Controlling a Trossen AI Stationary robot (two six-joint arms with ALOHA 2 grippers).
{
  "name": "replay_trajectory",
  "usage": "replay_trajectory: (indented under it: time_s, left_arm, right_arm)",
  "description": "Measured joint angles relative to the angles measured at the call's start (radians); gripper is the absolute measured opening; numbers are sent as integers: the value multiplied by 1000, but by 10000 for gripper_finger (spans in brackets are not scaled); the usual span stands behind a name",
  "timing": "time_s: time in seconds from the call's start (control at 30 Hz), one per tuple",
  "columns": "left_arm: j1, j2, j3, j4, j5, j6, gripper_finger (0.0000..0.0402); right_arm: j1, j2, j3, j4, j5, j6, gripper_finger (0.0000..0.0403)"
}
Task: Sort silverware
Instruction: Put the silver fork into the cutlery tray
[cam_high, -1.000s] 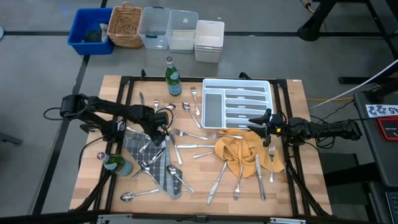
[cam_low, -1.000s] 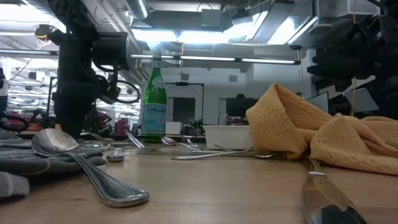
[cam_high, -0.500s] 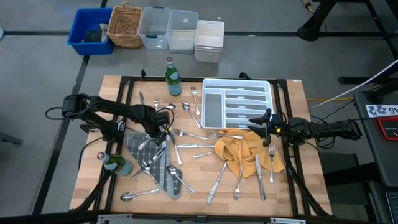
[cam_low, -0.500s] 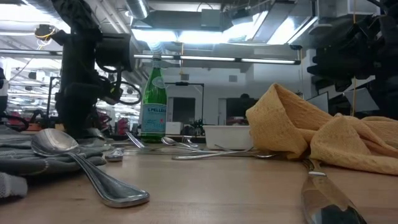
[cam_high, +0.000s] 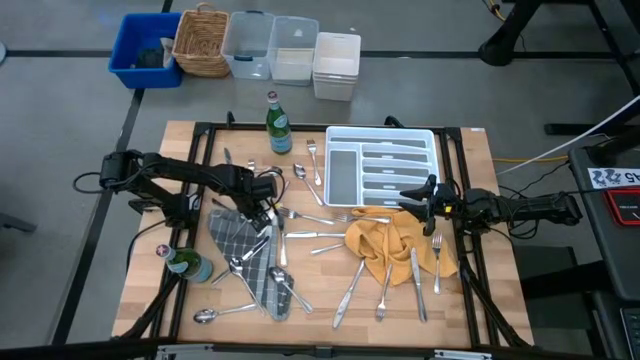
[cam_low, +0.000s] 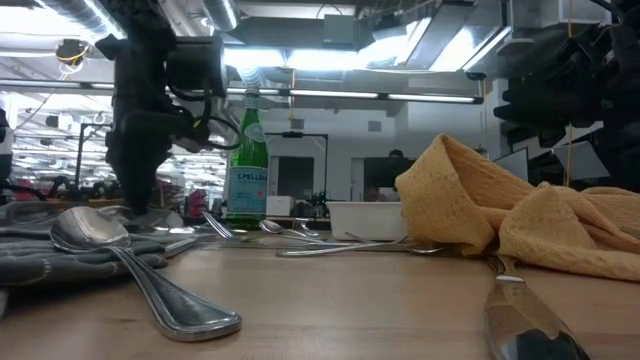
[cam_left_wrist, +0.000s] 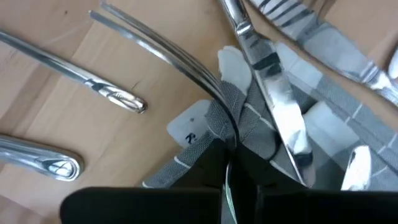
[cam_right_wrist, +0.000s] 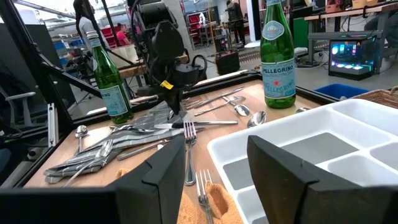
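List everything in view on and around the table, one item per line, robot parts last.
Silverware: roughly two dozen pieces, silver, scattered across the table's middle and front.
Tray: one, white, compartmented, back right of the table.
Grey cloth: one, checked, front left, under several pieces.
Yellow cloth: one, crumpled, front right.
Green bottles: two, one at the back, one at front left.
Bins behind the table: blue bin, wicker basket, three pale containers.
Table: one, wooden top.
Left hand: shut on a fork and a fold of the grey cloth.
Right hand: open, hovering by the tray.

A lab: ceiling striplights, workbenches and monitors behind.
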Motion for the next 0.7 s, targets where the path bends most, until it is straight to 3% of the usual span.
replay_trajectory:
  time_s: [0.4,0.7]
  left_arm:
    - [0,0,0,6,-1,1,25]
    - [0,0,0,5,-1,1,9]
  right_arm:
    - [0,0,0,0,0,0,175]
    - [0,0,0,0,0,0,175]
